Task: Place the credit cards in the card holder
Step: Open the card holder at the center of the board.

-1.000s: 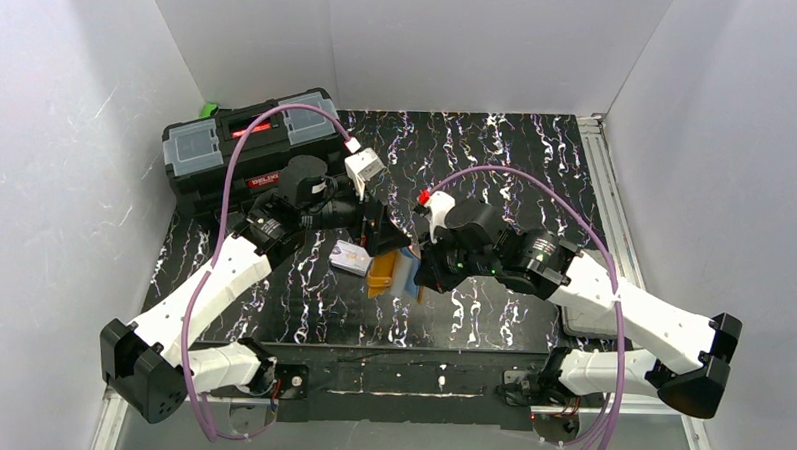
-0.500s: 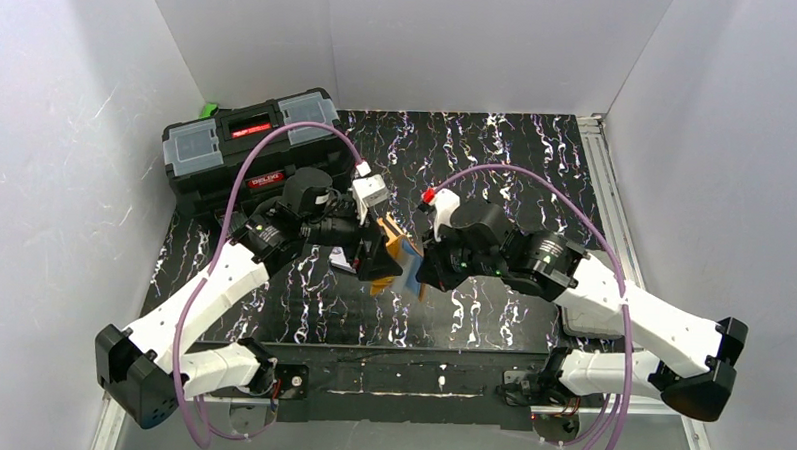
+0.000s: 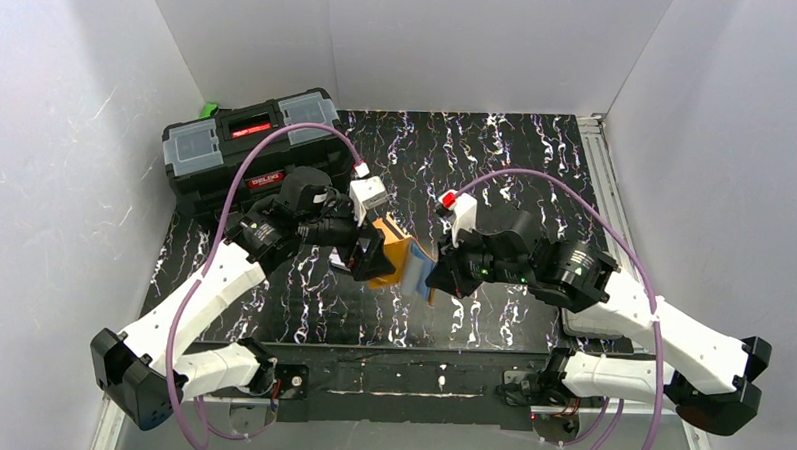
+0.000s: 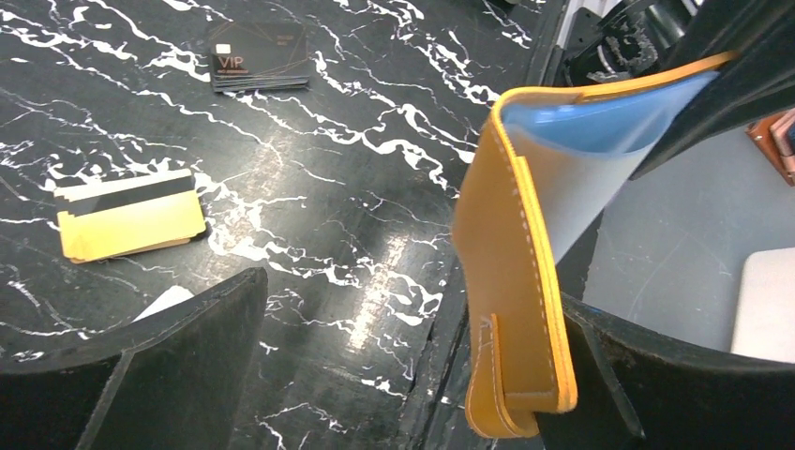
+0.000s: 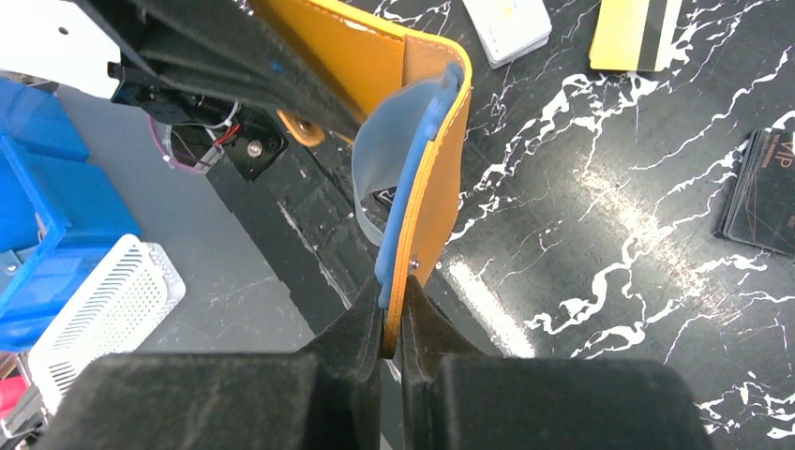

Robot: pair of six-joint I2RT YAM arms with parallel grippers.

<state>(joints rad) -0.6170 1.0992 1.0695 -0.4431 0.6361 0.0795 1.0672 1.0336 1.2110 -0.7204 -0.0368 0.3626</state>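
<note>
The orange card holder (image 3: 398, 255) is seen held up off the black marbled table (image 3: 517, 159), opened out, with its bluish-grey plastic sleeves exposed on the inner side. One edge of the holder is clamped between the closed fingers of the right gripper (image 5: 394, 314), which are pinched tightly on the orange cover and the sleeve edge together. The holder's other flap is curved away and hangs between the fingers of the left gripper (image 4: 412, 309), whose jaws are spread wide; the flap is seen just beside one finger and well apart from the other, and is not gripped.

The credit cards are left lying flat on the table below the holder, on the side faced by its outer orange cover. A small stack of yellow cards with a dark stripe (image 4: 127, 217) is nearest the holder, a pale white card (image 5: 511, 23) is just beside that stack, and a black card marked VIP (image 4: 258, 61) lies farther out. A black toolbox (image 3: 242, 150) stands beyond the holder to the far left.
</note>
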